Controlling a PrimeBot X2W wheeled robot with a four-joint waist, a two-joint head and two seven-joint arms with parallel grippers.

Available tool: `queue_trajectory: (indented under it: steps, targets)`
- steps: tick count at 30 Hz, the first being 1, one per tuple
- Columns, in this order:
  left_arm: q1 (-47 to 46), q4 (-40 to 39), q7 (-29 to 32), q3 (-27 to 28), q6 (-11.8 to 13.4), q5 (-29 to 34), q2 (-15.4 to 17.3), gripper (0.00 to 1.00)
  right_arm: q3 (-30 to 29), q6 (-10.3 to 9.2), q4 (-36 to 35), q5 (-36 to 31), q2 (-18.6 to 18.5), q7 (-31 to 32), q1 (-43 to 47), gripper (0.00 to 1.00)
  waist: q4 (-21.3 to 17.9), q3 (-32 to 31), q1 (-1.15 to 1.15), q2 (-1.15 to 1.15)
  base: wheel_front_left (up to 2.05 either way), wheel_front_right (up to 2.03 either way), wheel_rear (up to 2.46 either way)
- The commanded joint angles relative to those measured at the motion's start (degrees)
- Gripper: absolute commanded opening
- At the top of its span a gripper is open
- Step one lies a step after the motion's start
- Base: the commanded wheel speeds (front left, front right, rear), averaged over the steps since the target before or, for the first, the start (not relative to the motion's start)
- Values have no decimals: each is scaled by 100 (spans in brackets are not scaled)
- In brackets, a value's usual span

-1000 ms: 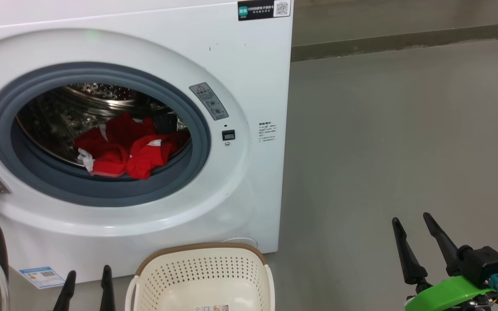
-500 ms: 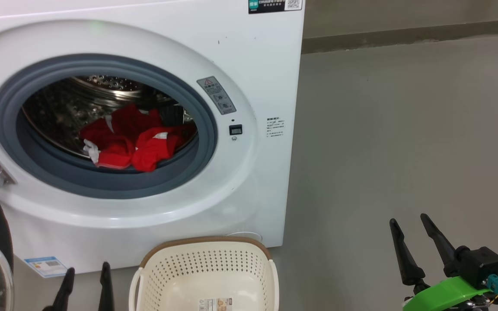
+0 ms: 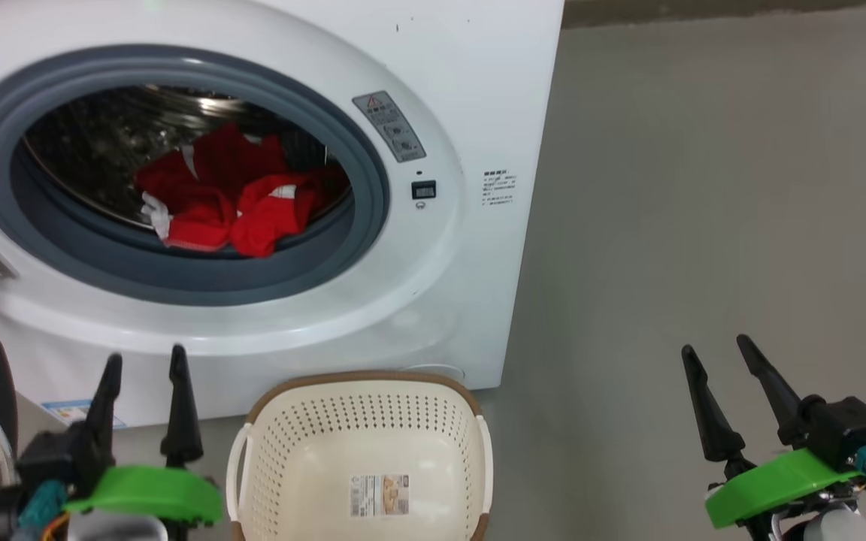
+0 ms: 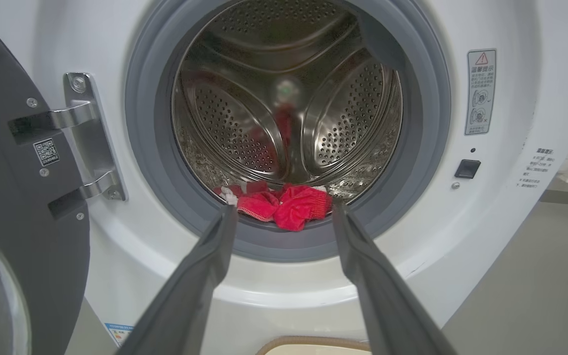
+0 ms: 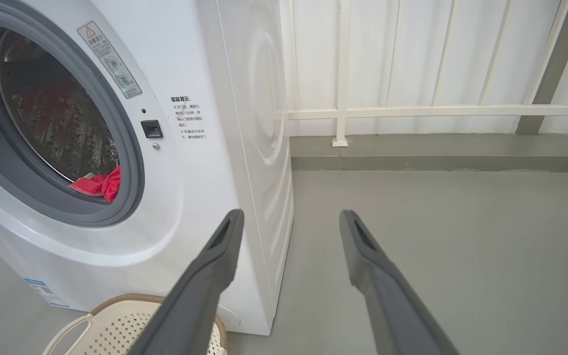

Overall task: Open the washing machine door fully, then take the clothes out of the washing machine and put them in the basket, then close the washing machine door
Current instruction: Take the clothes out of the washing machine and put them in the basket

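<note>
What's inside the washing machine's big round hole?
Red clothes with white trim lie heaped at the bottom front of the shiny perforated drum, just behind the grey rubber ring. Whatever is beneath the heap is covered.

The head view looks down from above onto the front of the washing machine [image 3: 470, 90] and the basket [image 3: 305, 443] below it. The left wrist view faces straight into the drum [image 4: 244, 123], close up. The right wrist view sits further right, angled past the machine's corner. All three share the clothes [image 3: 252, 218].
</note>
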Motion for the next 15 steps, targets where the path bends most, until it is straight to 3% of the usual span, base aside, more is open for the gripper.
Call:
queue_trajectory:
  steps: [1, 3, 15]
  targets:
    - [-551, 47, -21, 168, 34, 75, 86, 100, 137, 28, -168, -12, -109, -51, -278, 100, 46, 316, 0, 0, 0, 0, 0]
    - [-1344, 600, -32, 150, -16, 26, 108, 100, 152, 28, -204, -23, -137, -51, -474, 100, 45, 665, 0, 0, 0, 0, 0]
    - [-3126, 2034, -156, 67, -277, 9, 228, 100, 222, 28, -282, -49, -211, -51, -942, 100, -46, 1459, 0, 0, 0, 0, 0]
